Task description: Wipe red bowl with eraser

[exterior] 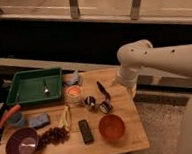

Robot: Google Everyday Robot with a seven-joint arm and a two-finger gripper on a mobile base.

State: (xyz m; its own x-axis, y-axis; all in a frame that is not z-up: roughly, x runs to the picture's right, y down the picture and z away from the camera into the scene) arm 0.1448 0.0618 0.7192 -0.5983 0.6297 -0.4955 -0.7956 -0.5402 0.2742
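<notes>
As we look down on the wooden worktop [97, 144], the white arm [158, 56] reaches in from the right and bends downward at its elbow. The gripper [131, 91] hangs over the worktop's right edge, toward the far corner, well apart from both of the task's things. We read its fingers as spread wide, with nothing between them.

Now the red bowl [112, 127]: it sits upright near the front right of the worktop, its coppery inside catching the light. Just to its left, close but not touching, is the eraser [85, 131], a flat black block lying free on the wood with its long side running front to back.

Moving left, we come to a heap of small dark reddish pieces [54, 136], and at the front left corner the purple bowl [22, 143] stands upright. Behind it lie a blue-grey pad [39, 120] and a pale yellow thing [66, 116] that we can't identify.

At the back left sits the green tray [25, 93] with a spoon [46, 88] in it. Just off the tray's right side stands a small cup [73, 93] with orange inside. A black-handled tool [103, 89] lies slanted in the middle of the worktop, between the cup and the gripper.
</notes>
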